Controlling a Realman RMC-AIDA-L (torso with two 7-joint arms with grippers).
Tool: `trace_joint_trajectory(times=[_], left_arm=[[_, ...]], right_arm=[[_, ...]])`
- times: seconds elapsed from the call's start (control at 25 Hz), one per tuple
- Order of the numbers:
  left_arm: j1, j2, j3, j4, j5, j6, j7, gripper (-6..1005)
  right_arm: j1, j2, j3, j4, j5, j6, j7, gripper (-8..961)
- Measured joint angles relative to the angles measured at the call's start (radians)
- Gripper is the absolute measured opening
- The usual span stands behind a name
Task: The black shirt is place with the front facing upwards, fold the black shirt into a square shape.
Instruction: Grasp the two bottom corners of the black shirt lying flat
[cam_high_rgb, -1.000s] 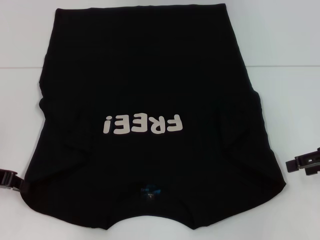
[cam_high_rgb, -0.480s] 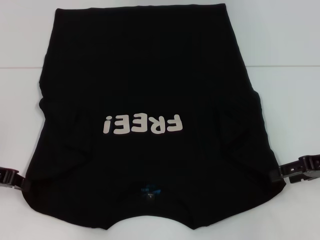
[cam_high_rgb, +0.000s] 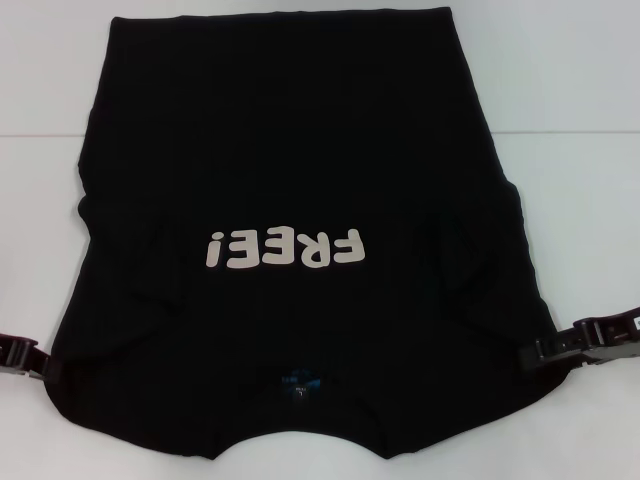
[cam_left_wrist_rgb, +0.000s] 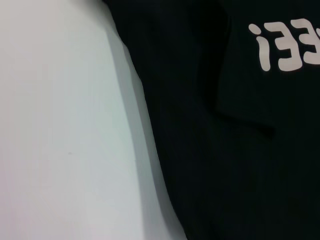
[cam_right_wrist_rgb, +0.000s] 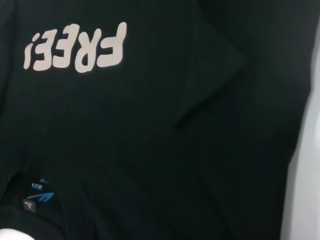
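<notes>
A black shirt (cam_high_rgb: 300, 250) is lying spread flat, front side up, on a white table (cam_high_rgb: 570, 80), filling most of the middle of the head view. The pale "FREE!" lettering (cam_high_rgb: 284, 250) is sitting just below the centre of the frame and reading upside down. The neckline is lying at the lower edge, with the small blue neck label (cam_high_rgb: 300, 384) showing at lower centre; the hem is lying at the top of the frame. Both sleeves are lying folded in over the body, making creases on either side of the lettering.

At the lower left edge of the frame, the left gripper (cam_high_rgb: 30, 362) is sitting at the shirt's lower left corner, touching the cloth edge. At the lower right, the right gripper (cam_high_rgb: 545, 352) is reaching in from the frame edge, its tip lying on the shirt's lower right corner. For both grippers, it is not possible to tell how far apart the fingers are or whether they are gripping any cloth.

The wrist views are showing only black cloth, lettering, the neck label and table.
</notes>
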Motion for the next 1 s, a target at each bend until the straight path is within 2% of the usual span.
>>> trace_joint_trajectory(times=[0.52,0.76,0.96,1.0], left_arm=[[0.001,0.0,-0.004,-0.003,0.0,-0.003,0.0,49],[0.002,0.0,-0.003,-0.004,0.0,-0.001,0.0,49],[-0.001,0.0,-0.003,-0.016,0.0,-0.002,0.0,48],[-0.002,0.0,-0.003,-0.018,0.0,-0.002,0.0,48]], right_arm=[[0.019,0.021,-0.037,-0.002,-0.001,0.017,-0.011,668],[0.02,0.02,-0.037,-0.005,-0.004,0.018,-0.012,469],[0.022,0.019,-0.059,-0.007,-0.005,0.018,-0.012,223],[0.022,0.019,-0.064,-0.007,-0.005,0.018,-0.012,206]])
